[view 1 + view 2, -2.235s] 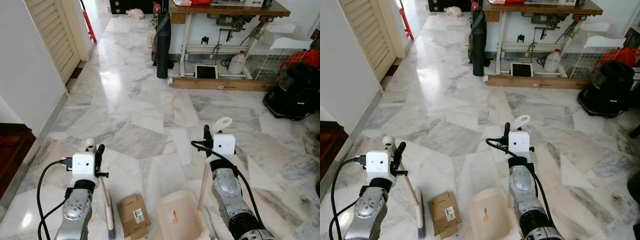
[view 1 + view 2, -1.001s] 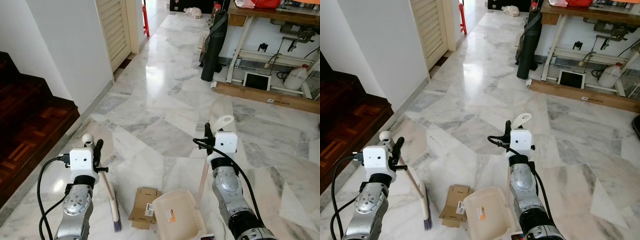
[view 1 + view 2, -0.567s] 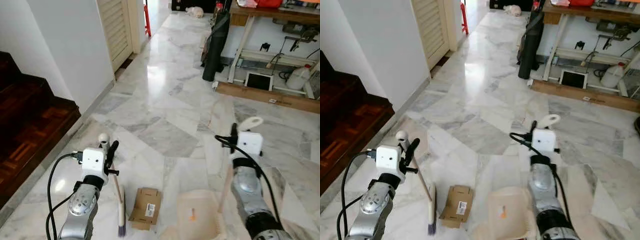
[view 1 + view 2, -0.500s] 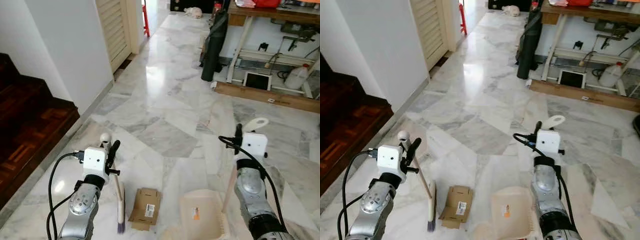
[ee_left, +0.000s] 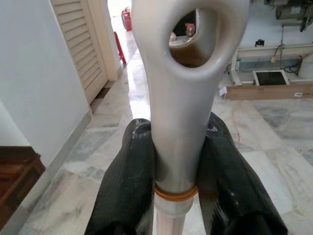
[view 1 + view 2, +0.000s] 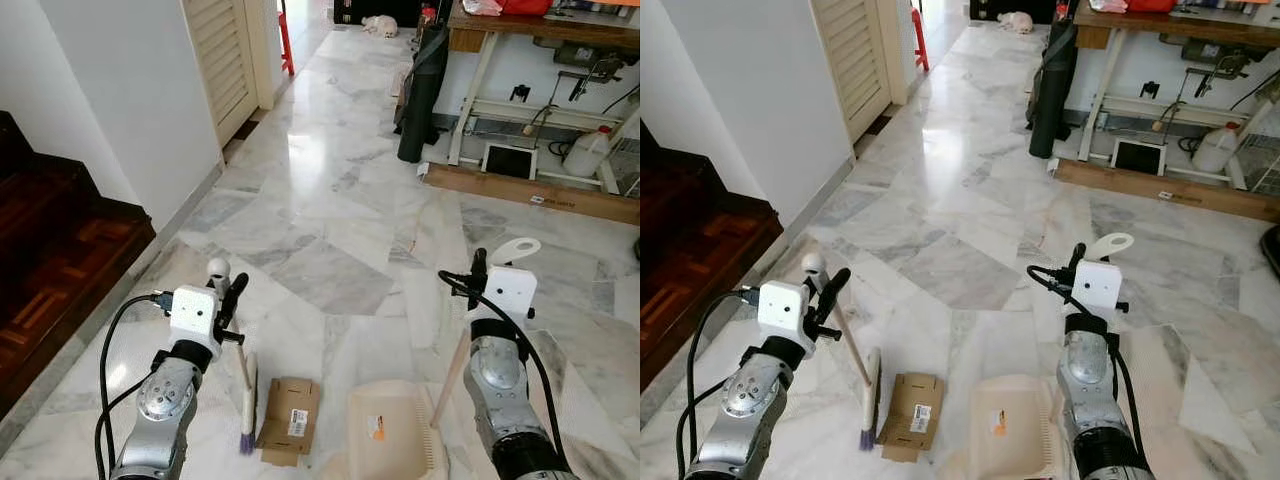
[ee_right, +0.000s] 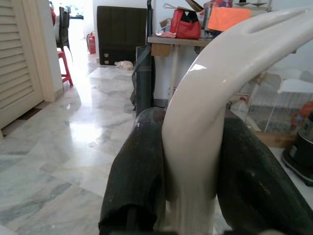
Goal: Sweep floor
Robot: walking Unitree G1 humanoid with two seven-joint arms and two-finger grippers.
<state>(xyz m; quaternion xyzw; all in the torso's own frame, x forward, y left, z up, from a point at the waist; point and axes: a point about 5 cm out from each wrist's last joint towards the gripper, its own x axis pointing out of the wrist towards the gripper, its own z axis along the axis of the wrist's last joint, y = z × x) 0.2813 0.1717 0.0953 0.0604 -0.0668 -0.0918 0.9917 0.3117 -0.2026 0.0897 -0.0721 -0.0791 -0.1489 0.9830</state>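
Left end effector point(image 6: 228, 300) clamps brush point(image 6: 246, 400) handle, bristles on floor point(image 6: 330, 200) beside cardboard scrap point(image 6: 288, 418). Right end effector point(image 6: 476, 272) grips dustpan point(image 6: 385, 440) handle. Scrap not yet swept in.

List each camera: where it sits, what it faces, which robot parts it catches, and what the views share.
Left eye, head: looks down at the marble floor; both arms, left gripper holding the broom.
Right eye, head: same scene; right gripper holding the dustpan, cardboard box between.
Left wrist: along its fingers clamping the broom handle.
Right wrist: fingers clamping the dustpan handle.
Shared: louvered door.
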